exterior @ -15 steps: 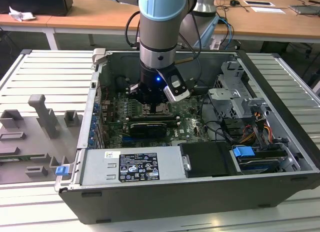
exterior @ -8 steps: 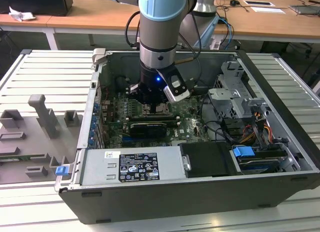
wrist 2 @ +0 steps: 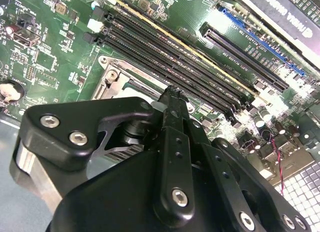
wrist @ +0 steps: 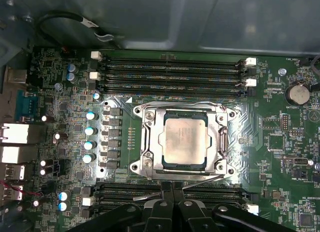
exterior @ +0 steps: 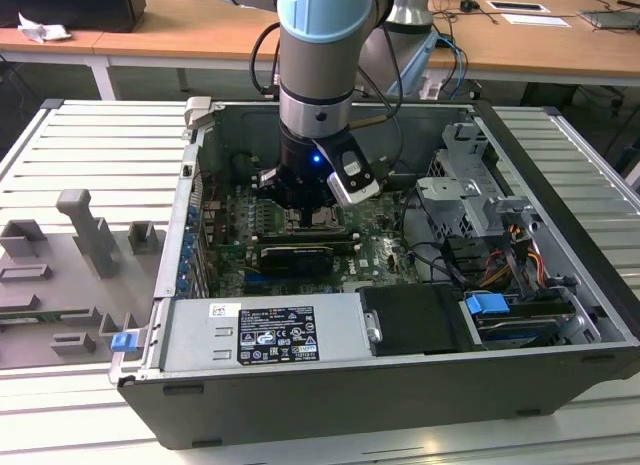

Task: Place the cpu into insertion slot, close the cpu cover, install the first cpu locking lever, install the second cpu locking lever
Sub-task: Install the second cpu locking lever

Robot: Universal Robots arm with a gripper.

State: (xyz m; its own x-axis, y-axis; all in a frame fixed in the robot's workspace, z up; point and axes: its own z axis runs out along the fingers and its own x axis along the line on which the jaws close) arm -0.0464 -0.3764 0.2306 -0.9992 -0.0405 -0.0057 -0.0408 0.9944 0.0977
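Note:
In the first wrist view the cpu point(wrist: 182, 139) lies flat in the insertion slot point(wrist: 136, 166), its pale metallic face showing through the window of the cpu cover point(wrist: 149, 142), which is down over it. One wire locking lever point(wrist: 200, 103) runs along the socket's side by the memory slots; the other lever point(wrist: 205, 178) runs along the opposite side, its silver end point(wrist: 145, 196) beside my fingers. My gripper point(wrist: 173, 184) is shut, its tips together at that lever side of the socket. In the exterior view the gripper point(exterior: 303, 210) reaches down into the case over the socket. A black finger point(wrist 2: 172, 100) stands at the socket's edge point(wrist 2: 114, 78).
Long black memory slots point(wrist: 170, 72) flank the socket on two sides. A graphics card point(exterior: 295, 255) lies just in front of it, and cables point(exterior: 430, 255), a drive cage point(exterior: 465, 185) and the power supply point(exterior: 270, 330) fill the open case. Grey fixtures point(exterior: 85, 230) stand on the table at the exterior view's left.

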